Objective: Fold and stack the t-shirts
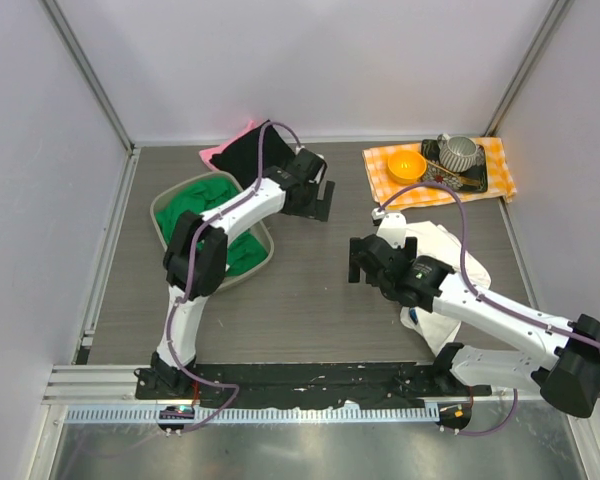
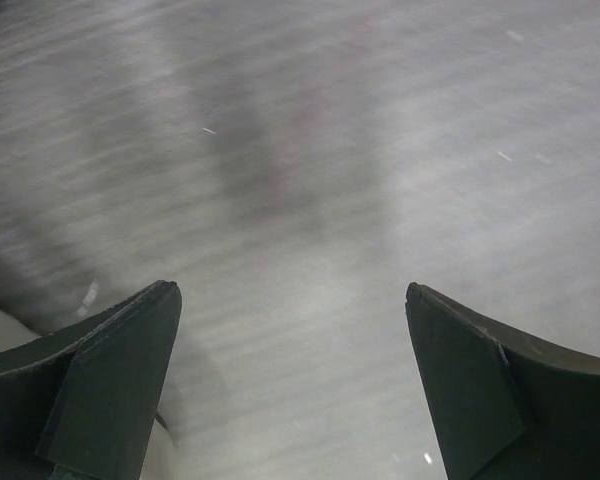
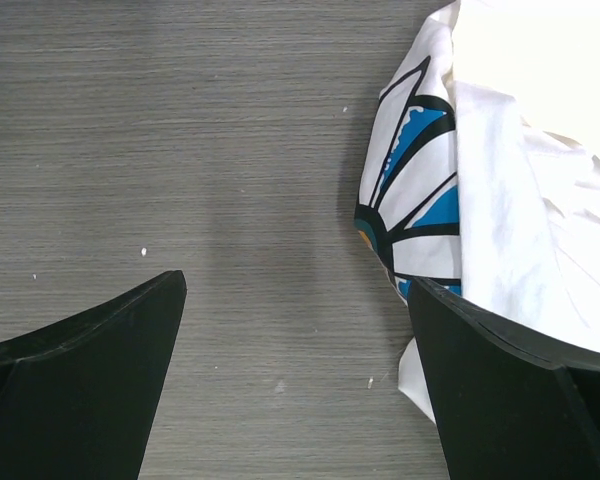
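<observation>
Working from the largest item down, we begin with the table, which carries every garment and shows a bare stretch of wood grain at its centre. We judge this stretch to be the folding surface, since both arms reach toward it. At the left, a grey basin holds the green t-shirt in a crumpled heap, apparently as a supply of unfolded items. At the right, the white daisy-print t-shirt lies bunched on the table, partly under the right arm. The right wrist view shows its blue petals just beside one finger.

Against the back wall lies the black t-shirt, with the pink t-shirt showing at its left edge, the two touching. We cannot tell whether either is folded. The orange-and-white checked cloth at the back right bears a tray with an orange bowl and a cup, well apart from the work and no part of it.

The left gripper hangs over bare table near the black t-shirt, jaws spread fully with nothing between them. The right gripper hovers low beside the daisy shirt, likewise spread wide and empty. We judge that no fold is in hand and that the daisy shirt is the nearest candidate for a grasp.
</observation>
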Controlling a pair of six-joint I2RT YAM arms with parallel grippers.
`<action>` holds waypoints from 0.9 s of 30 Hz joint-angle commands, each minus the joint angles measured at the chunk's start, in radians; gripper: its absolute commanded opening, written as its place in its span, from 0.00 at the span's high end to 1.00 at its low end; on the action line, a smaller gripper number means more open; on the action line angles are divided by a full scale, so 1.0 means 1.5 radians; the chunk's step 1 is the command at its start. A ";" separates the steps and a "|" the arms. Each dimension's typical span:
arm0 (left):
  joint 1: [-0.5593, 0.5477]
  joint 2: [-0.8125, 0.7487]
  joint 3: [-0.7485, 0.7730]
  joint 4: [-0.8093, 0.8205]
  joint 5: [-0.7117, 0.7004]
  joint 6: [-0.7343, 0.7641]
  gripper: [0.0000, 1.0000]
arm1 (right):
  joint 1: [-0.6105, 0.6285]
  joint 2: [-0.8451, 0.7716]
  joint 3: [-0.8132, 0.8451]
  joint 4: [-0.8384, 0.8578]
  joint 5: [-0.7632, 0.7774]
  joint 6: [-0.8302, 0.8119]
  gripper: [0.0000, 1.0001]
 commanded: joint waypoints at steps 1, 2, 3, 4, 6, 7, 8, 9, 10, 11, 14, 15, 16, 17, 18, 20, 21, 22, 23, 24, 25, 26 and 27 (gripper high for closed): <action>0.100 0.040 0.073 0.029 0.015 -0.034 0.00 | -0.002 -0.037 -0.010 -0.011 0.021 0.014 0.00; 0.112 0.050 0.083 0.027 0.016 -0.033 0.00 | -0.001 -0.043 -0.016 -0.011 0.022 0.014 0.00; 0.131 0.072 0.093 0.016 0.015 -0.030 0.00 | -0.002 -0.045 -0.018 -0.012 0.021 0.015 0.00; 0.138 0.079 0.103 0.016 0.015 -0.026 0.00 | -0.002 -0.046 -0.020 -0.012 0.023 0.016 0.00; 0.162 0.093 0.108 0.013 0.013 -0.016 0.00 | -0.001 -0.044 -0.022 -0.013 0.023 0.015 0.00; 0.170 0.102 0.103 0.012 0.016 -0.015 0.00 | -0.001 -0.043 -0.022 -0.013 0.022 0.015 0.00; 0.185 0.105 0.101 0.004 0.018 -0.016 0.00 | -0.002 -0.040 -0.022 -0.012 0.022 0.016 0.00; 0.190 0.106 0.097 -0.004 0.022 -0.016 0.00 | -0.002 -0.032 -0.022 -0.011 0.022 0.016 0.01; 0.194 0.097 0.070 -0.007 0.023 -0.017 0.00 | -0.002 -0.028 -0.022 -0.009 0.023 0.016 0.00; 0.198 0.087 0.049 0.001 0.011 -0.019 0.00 | -0.002 -0.024 -0.022 -0.004 0.021 0.016 0.00; 0.203 0.017 -0.061 0.044 0.010 -0.023 0.00 | -0.002 -0.007 -0.014 0.009 0.009 0.016 0.00; 0.206 0.002 -0.084 0.048 0.004 -0.032 0.00 | -0.001 -0.003 -0.013 0.011 0.009 0.019 0.00; 0.209 -0.009 -0.121 0.047 0.012 -0.031 0.00 | -0.001 0.004 -0.007 0.014 0.004 0.019 0.00; 0.217 -0.034 -0.136 0.044 0.014 -0.034 0.00 | -0.001 0.007 -0.005 0.019 -0.001 0.021 0.00; 0.221 -0.047 -0.154 0.043 0.012 -0.033 0.00 | -0.001 0.008 -0.004 0.021 -0.006 0.023 0.00; 0.236 -0.088 -0.202 0.040 0.008 -0.029 0.00 | 0.000 0.007 -0.003 0.027 -0.020 0.029 0.00; 0.242 -0.105 -0.235 0.043 0.008 -0.027 0.00 | 0.000 0.005 -0.005 0.030 -0.025 0.035 0.00; 0.249 -0.120 -0.249 0.042 0.002 -0.023 0.00 | 0.000 0.002 -0.012 0.033 -0.029 0.036 0.00; 0.265 -0.134 -0.263 0.038 0.001 -0.024 0.00 | 0.000 -0.005 -0.015 0.039 -0.036 0.038 0.00; 0.273 -0.164 -0.289 0.035 0.002 -0.024 0.00 | 0.001 -0.006 -0.017 0.040 -0.040 0.040 0.00; 0.279 -0.179 -0.302 0.033 -0.001 -0.030 0.00 | 0.002 -0.009 -0.019 0.042 -0.044 0.043 0.00; 0.293 -0.197 -0.320 0.034 -0.001 -0.033 0.00 | 0.004 -0.011 -0.019 0.042 -0.045 0.044 0.00; 0.300 -0.229 -0.347 0.034 -0.001 -0.035 0.00 | 0.005 -0.012 -0.018 0.043 -0.048 0.045 0.00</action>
